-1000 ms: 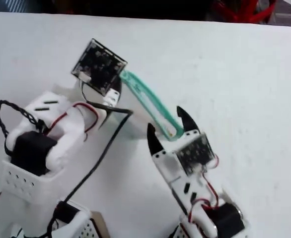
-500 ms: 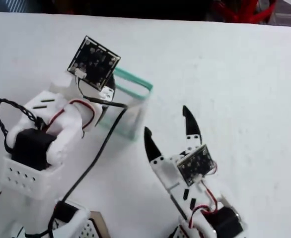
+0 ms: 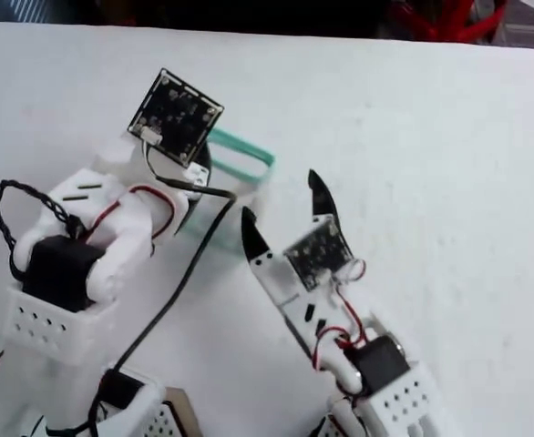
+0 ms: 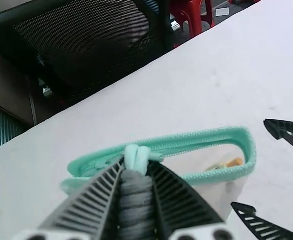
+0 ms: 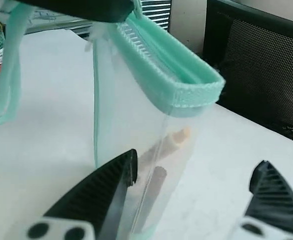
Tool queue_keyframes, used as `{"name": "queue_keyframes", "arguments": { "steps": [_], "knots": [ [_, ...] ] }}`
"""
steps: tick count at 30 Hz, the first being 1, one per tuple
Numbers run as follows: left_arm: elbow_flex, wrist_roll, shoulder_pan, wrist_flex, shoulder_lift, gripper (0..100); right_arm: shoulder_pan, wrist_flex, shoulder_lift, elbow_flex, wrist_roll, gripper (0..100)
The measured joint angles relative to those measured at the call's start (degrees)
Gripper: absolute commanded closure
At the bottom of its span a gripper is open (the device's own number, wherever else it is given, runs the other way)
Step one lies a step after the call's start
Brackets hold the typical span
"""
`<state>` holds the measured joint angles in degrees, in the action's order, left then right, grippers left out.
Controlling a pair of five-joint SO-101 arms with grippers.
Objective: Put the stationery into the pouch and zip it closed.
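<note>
The pouch [image 3: 241, 162] is clear plastic with a teal zipper rim [image 4: 206, 145] and hangs upright over the white table. My left gripper [image 4: 136, 167] is shut on the teal pull tab [image 4: 136, 156] at one end of the zipper. Stationery [image 5: 172, 142] shows inside through the clear wall, also as a yellowish piece [image 4: 227, 163]. My right gripper [image 3: 285, 218] stands open just beside the pouch's other end. In the right wrist view the right gripper [image 5: 196, 185] has its black fingers [image 5: 109, 187] apart, with the pouch's lower wall close in front of them.
The white table [image 3: 449, 137] runs wide to the right and far side. A black cable [image 3: 180, 291] trails from the left arm across the near table. Black mesh chairs [image 4: 96, 40] and red chair legs [image 3: 431, 18] stand beyond the far edge.
A second ago the pouch stretched out to the right gripper's fingers. It swung back under the left gripper, and the right gripper pulled back, then shifted left toward the pouch.
</note>
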<state>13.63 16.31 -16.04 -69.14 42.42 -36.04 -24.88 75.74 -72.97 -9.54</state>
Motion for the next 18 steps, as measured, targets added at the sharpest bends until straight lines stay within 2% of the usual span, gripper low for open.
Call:
{"name": "queue_keyframes", "arguments": {
  "steps": [3,8,14,18],
  "knots": [
    [0.0,0.0,0.0,0.0,0.0,97,0.3,3.0,-4.5,0.0,0.0,68.0],
    [0.0,0.0,0.0,0.0,0.0,97,-0.1,5.3,-7.6,0.0,-2.1,90.3],
    [0.0,-0.2,0.1,0.0,-0.1,97,-2.4,7.3,-8.2,0.0,-6.7,90.3],
    [0.1,-0.2,0.1,0.0,-0.1,97,-3.4,9.4,-8.4,-0.2,-7.4,97.4]
  ]
}}
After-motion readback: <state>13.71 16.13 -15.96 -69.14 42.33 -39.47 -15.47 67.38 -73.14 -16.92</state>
